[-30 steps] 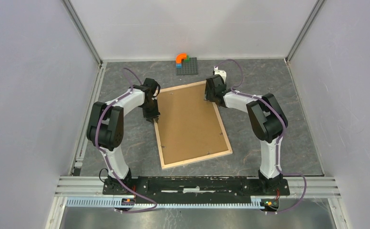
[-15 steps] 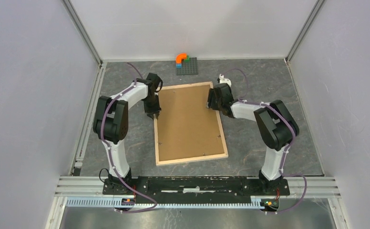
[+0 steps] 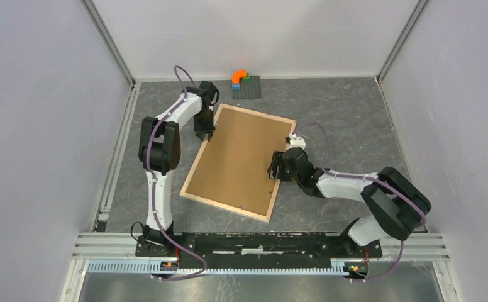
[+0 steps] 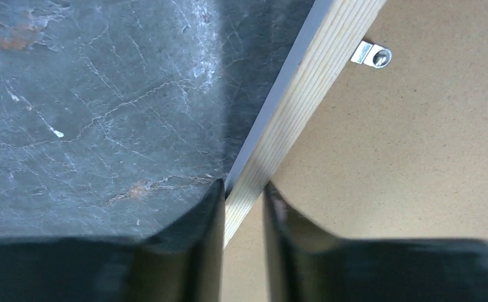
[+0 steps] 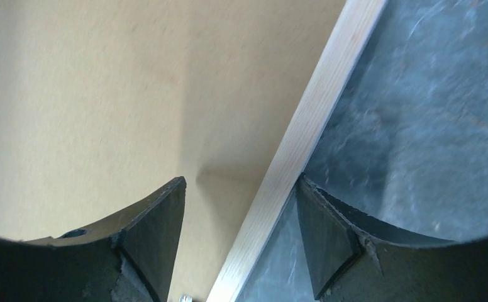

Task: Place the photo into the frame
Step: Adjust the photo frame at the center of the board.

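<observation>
Looking down on a dark marbled desk (image 3: 354, 113), boxed in by pale walls on three sides. Mid-desk, flat and back-up, the frame (image 3: 226, 209): pale wood rails around a brown board (image 3: 238, 157), set askew, far end swung right and near end swung left.

Reaching well forward on the left side, the left arm (image 3: 166, 132), wrist at the frame's left long rail near its far end. Folded low along the right side, the right arm (image 3: 354, 185), wrist at the right long rail about halfway along. Purple cables (image 3: 317, 129) looping along both arms.

Left tool (image 4: 241, 189) clamped on the rail: fingers (image 4: 210, 214) pressed against both sides of the wood, one over bare desk, the other over the board. Right tool (image 5: 238, 182) spread wide and gripping nothing, straddling its rail; outer finger close against the rail's desk-side edge, inner finger (image 5: 160, 214) over the board and apart from the wood.

Beyond the frame, by the back wall, a grey stud plate (image 3: 253, 91) carrying orange, green and blue bricks (image 3: 238, 76), near the frame's far corner but not touching it.

Smallest of all, a metal clip (image 4: 372, 55) on the board just inside the left rail, ahead of the left fingers.
</observation>
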You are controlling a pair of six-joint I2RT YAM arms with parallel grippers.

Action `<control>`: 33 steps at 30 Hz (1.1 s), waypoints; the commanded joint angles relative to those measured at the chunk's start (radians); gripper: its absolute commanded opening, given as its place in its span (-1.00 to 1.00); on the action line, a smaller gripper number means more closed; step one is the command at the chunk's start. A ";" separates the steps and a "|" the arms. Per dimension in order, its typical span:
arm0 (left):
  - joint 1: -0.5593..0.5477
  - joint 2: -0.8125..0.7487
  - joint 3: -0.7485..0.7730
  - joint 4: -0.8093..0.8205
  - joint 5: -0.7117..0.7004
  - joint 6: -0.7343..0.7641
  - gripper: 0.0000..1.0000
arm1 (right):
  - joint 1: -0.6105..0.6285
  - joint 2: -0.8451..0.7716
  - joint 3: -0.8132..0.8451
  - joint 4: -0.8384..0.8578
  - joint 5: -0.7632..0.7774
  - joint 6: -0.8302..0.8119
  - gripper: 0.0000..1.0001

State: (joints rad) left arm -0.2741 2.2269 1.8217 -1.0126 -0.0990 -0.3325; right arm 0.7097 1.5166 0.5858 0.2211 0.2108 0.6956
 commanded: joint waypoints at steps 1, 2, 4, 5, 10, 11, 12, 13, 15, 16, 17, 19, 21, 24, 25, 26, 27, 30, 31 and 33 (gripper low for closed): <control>-0.014 -0.016 0.021 0.125 0.061 -0.015 -0.17 | 0.067 -0.096 -0.078 0.011 -0.114 0.057 0.42; -0.014 -0.050 -0.001 0.124 0.049 -0.010 0.01 | 0.066 -0.117 -0.086 -0.010 -0.079 0.044 0.46; -0.016 -0.123 -0.056 0.124 0.015 -0.004 0.19 | 0.063 -0.158 -0.076 -0.079 0.016 -0.021 0.54; -0.021 -0.174 -0.084 0.124 -0.007 -0.004 0.31 | 0.061 -0.178 -0.069 -0.107 0.059 -0.080 0.57; -0.048 -0.439 -0.295 0.140 -0.073 -0.030 0.80 | -0.035 -0.242 -0.030 -0.112 0.090 -0.331 0.75; -0.052 -0.505 -0.361 0.146 -0.072 -0.056 0.84 | -0.063 -0.230 0.011 -0.131 0.068 -0.370 0.75; -0.057 -0.565 -0.424 0.158 -0.048 -0.077 0.86 | -0.093 -0.215 0.052 -0.152 0.049 -0.399 0.75; -0.064 -0.640 -0.502 0.170 -0.010 -0.107 0.87 | -0.113 -0.188 0.103 -0.169 0.030 -0.437 0.75; -0.093 -0.764 -0.655 0.199 0.047 -0.179 0.88 | -0.153 -0.129 0.204 -0.201 0.004 -0.477 0.77; -0.108 -0.819 -0.728 0.213 0.079 -0.210 0.91 | -0.172 -0.098 0.248 -0.208 -0.010 -0.488 0.78; -0.113 -0.859 -0.781 0.215 0.094 -0.246 0.92 | -0.193 -0.057 0.295 -0.208 -0.034 -0.494 0.80; -0.125 -0.940 -0.882 0.221 0.157 -0.320 0.93 | -0.230 0.024 0.386 -0.201 -0.087 -0.489 0.80; -0.154 -1.021 -0.970 0.241 0.205 -0.394 0.99 | -0.256 0.119 0.465 -0.158 -0.149 -0.487 0.81; -0.189 -1.102 -1.033 0.243 0.236 -0.488 1.00 | -0.277 0.313 0.663 -0.185 -0.202 -0.491 0.80; -0.209 -1.119 -1.054 0.259 0.247 -0.519 1.00 | -0.279 0.374 0.761 -0.230 -0.203 -0.482 0.78; -0.219 -1.128 -1.072 0.285 0.267 -0.540 1.00 | -0.284 0.440 0.827 -0.270 -0.208 -0.474 0.77; -0.226 -1.128 -1.087 0.307 0.295 -0.563 1.00 | -0.288 0.499 0.906 -0.286 -0.234 -0.468 0.76; -0.245 -1.095 -1.124 0.359 0.338 -0.619 0.96 | -0.303 0.619 1.053 -0.321 -0.286 -0.446 0.74; -0.250 -1.083 -1.136 0.370 0.342 -0.635 0.94 | -0.305 0.649 1.084 -0.319 -0.292 -0.445 0.74; -0.260 -1.076 -1.171 0.399 0.342 -0.678 0.89 | -0.311 0.690 1.119 -0.308 -0.294 -0.450 0.74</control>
State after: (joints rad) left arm -0.5152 1.1290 0.7044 -0.7204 0.1844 -0.8589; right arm 0.4095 2.1471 1.6009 -0.0536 -0.0257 0.2424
